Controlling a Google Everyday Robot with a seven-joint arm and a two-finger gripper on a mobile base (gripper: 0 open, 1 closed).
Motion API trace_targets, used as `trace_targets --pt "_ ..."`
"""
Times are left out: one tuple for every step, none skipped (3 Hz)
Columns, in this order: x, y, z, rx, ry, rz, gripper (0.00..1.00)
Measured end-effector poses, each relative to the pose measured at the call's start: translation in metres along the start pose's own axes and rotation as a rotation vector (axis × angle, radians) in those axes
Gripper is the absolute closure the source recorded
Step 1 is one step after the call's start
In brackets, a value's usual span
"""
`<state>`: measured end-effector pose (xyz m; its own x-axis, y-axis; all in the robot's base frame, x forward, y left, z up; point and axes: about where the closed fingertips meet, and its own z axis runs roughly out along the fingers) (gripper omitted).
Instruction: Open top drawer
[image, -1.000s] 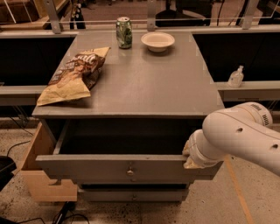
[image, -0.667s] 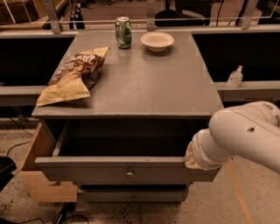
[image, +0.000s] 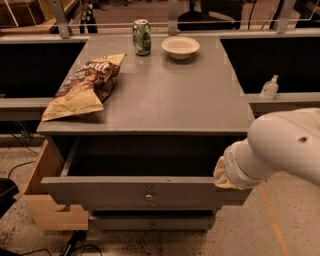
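Observation:
The top drawer (image: 115, 192) is the wide grey one under the tabletop. It stands pulled out toward me, with a small round metal knob (image: 148, 196) at the centre of its front panel and a dark inside. My gripper (image: 220, 175) is at the right end of the drawer's front panel, at its top edge. It is mostly hidden behind my white arm (image: 280, 150), which reaches in from the right.
On the grey tabletop (image: 165, 95) lie a chip bag (image: 85, 85), a green can (image: 142, 36) and a white bowl (image: 180, 47). A lower drawer front (image: 150, 222) sits below. A plywood box (image: 47, 200) stands at the left. A small bottle (image: 269, 88) is on the right ledge.
My arm has shifted slightly up along the drawer's front. The drawer stays pulled out about as far as before.

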<state>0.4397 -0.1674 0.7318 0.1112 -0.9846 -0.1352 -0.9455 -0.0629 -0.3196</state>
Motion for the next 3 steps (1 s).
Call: trace_targets --pt "0.000 -0.016 -0.072 0.051 -0.041 -0.050 1.00" --pt "-0.002 -0.030 -0.112 0.094 -0.055 -0.090 1.00" --pt "-0.003 -0.030 -0.117 0.134 -0.065 -0.134 1.00"
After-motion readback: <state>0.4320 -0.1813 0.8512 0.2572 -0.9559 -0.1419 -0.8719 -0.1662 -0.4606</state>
